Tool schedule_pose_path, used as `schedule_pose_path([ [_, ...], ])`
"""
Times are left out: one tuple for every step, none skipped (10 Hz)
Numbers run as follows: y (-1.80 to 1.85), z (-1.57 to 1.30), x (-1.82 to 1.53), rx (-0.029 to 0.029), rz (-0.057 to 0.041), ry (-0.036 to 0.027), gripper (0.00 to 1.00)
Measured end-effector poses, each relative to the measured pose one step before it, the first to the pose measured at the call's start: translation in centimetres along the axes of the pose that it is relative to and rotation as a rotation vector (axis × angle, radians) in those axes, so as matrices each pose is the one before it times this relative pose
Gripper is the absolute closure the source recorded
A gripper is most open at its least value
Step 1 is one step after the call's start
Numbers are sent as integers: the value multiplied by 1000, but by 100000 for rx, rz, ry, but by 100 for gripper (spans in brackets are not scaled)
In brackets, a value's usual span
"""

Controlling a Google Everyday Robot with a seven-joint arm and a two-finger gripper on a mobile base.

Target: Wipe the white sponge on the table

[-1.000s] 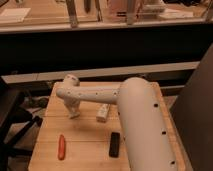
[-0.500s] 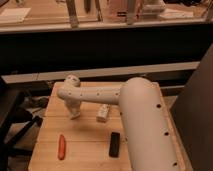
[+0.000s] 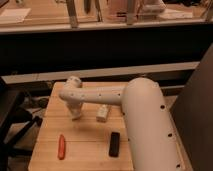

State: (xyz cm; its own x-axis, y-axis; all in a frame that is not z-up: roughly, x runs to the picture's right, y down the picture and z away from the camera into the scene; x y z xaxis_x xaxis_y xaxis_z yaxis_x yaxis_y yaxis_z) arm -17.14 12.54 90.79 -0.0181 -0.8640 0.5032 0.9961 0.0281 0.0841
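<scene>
The white sponge (image 3: pixel 103 113) lies on the wooden table (image 3: pixel 85 137) near its middle. My white arm reaches from the lower right across the table to the left. My gripper (image 3: pixel 75 114) hangs from the wrist at the table's far left, pointing down at the tabletop, a short way left of the sponge and apart from it.
A red-orange oblong object (image 3: pixel 61 146) lies at the front left of the table. A black oblong object (image 3: pixel 114 144) lies at the front middle. A dark chair (image 3: pixel 12 117) stands left of the table. A counter with shelves runs behind.
</scene>
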Motion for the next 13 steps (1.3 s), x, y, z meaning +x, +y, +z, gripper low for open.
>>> schedule_pose_path([
  [-33, 7, 20, -172, -335, 208, 100],
  [-3, -60, -31, 64, 12, -63, 100],
  [-26, -17, -24, 37, -24, -48, 100],
  [6, 3, -22, 10, -2, -42, 100],
  [178, -56, -285, -133, -814, -72, 100],
  [427, -94, -666, -310, -1701, -236, 100],
  [370, -129, -644, -162, -1306, -110, 100],
  [93, -63, -175, -21, -212, -76, 100],
  [8, -9, -68, -62, -476, -99, 100],
  [219, -122, -388, -297, -765, -99, 100],
  [606, -206, -676, -390, -957, -48, 100],
  [301, -113, -336, -145, -308, -49, 100],
  [208, -98, -147, 32, -23, -3, 100],
])
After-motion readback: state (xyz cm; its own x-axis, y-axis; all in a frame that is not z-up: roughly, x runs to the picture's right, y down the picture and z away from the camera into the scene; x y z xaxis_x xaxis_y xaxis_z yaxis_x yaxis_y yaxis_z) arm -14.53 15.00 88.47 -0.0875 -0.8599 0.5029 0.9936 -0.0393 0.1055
